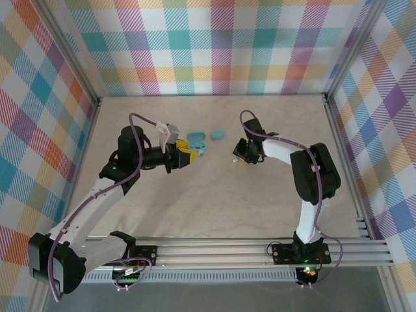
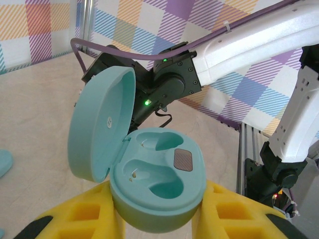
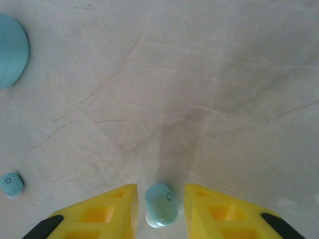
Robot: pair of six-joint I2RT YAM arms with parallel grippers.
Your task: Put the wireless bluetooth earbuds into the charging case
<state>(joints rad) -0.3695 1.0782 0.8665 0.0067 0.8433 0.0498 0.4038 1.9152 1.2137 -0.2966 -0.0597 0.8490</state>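
Note:
My left gripper point(image 2: 158, 200) is shut on the base of the teal charging case point(image 2: 164, 191), held above the table in the top view point(image 1: 194, 144). Its lid point(image 2: 99, 124) stands open to the left, and both moulded sockets are empty. Down on the table, my right gripper point(image 3: 160, 189) has one small teal earbud point(image 3: 162, 205) between its yellow fingers point(image 3: 107, 211), with a thin gap on each side. In the top view the right gripper point(image 1: 238, 158) sits right of the case. Another earbud point(image 3: 11, 184) lies on the table to the left.
A second teal oval case point(image 1: 217, 134) lies behind and between the two grippers, seen at the right wrist view's left edge point(image 3: 10, 50). The right arm point(image 2: 249, 45) crosses behind the held case. Checked walls and metal rails point(image 1: 260, 250) bound the marble-look table.

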